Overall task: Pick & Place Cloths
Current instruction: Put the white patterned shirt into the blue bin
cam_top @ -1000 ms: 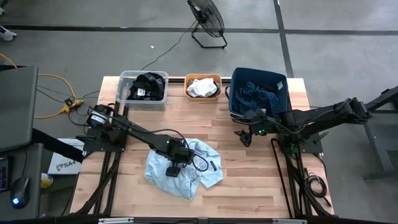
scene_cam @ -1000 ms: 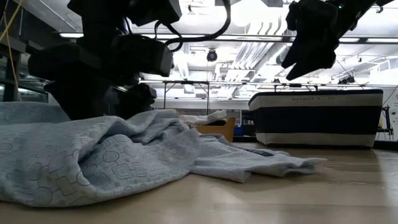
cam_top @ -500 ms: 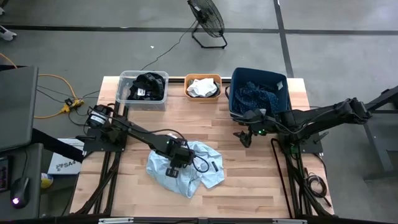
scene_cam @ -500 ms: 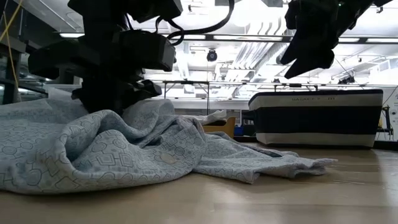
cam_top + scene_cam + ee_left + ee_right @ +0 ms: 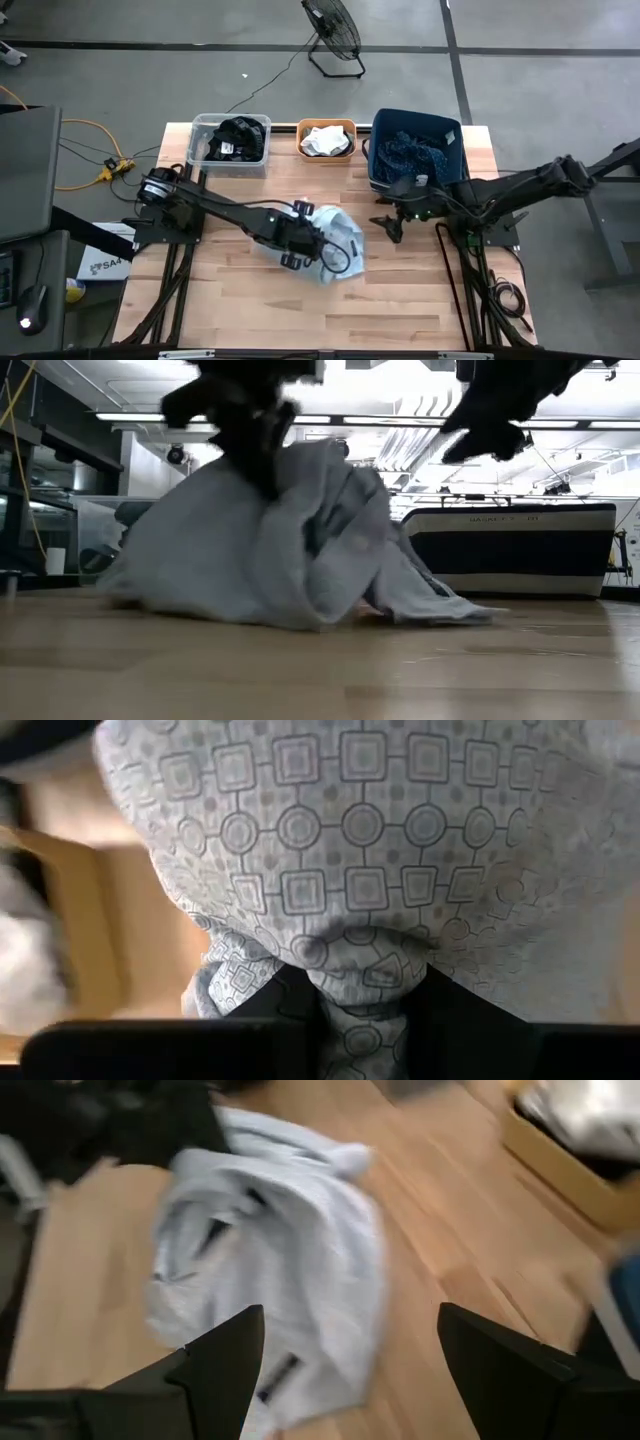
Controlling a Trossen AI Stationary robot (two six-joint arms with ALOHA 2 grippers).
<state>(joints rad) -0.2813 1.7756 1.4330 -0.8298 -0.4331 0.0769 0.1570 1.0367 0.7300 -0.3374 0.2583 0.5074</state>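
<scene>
A: I'm watching the overhead camera. What is my left tool [image 5: 298, 243] doing?

B: It sits near the middle of the wooden table [image 5: 420, 300], clenched on the light blue cloth [image 5: 335, 240]. The left wrist camera shows a fold of that patterned cloth [image 5: 365, 970] pinched between the two dark fingers [image 5: 275, 1005].

A: And how does the cloth lie?

B: In the table-level camera it is bunched and pulled up into a peak at centre frame [image 5: 290, 530], with its lower edge on the table.

A: Where is my right tool [image 5: 385, 225]?

B: Right of centre in the overhead frame, just in front of the dark blue bin [image 5: 375, 165], above the table. Its fingers [image 5: 215, 1365] stand apart, released, with nothing between them.

A: The other cloths?

B: Along the top of the table: the black cloth with white lettering [image 5: 238, 138] lies in the clear bin [image 5: 200, 135] at upper left, the white cloth [image 5: 324, 140] in the orange bin [image 5: 305, 152] at centre, and the navy dotted cloth [image 5: 415, 152] in the dark blue bin.
</scene>
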